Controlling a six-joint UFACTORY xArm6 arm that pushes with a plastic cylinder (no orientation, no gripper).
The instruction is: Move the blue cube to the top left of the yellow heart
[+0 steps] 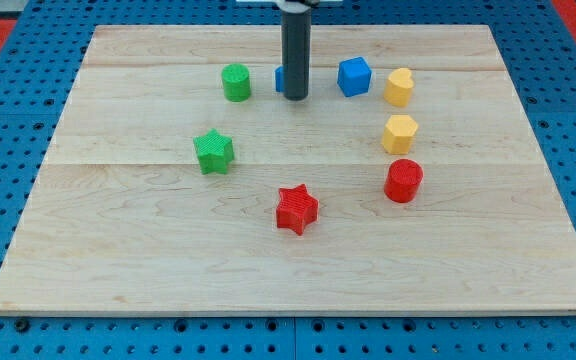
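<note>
The blue cube (354, 76) sits near the view's top, just left of the yellow heart (399, 87). My tip (296, 97) is left of the blue cube, with a gap between them. The rod covers most of a second blue block (280, 79), of which only a sliver shows at the rod's left edge; its shape cannot be made out.
A green cylinder (236, 82) stands left of the rod. A green star (213, 151) lies at the middle left, a red star (296, 209) at the bottom centre. A yellow hexagon block (400, 133) and a red cylinder (403, 180) sit below the heart.
</note>
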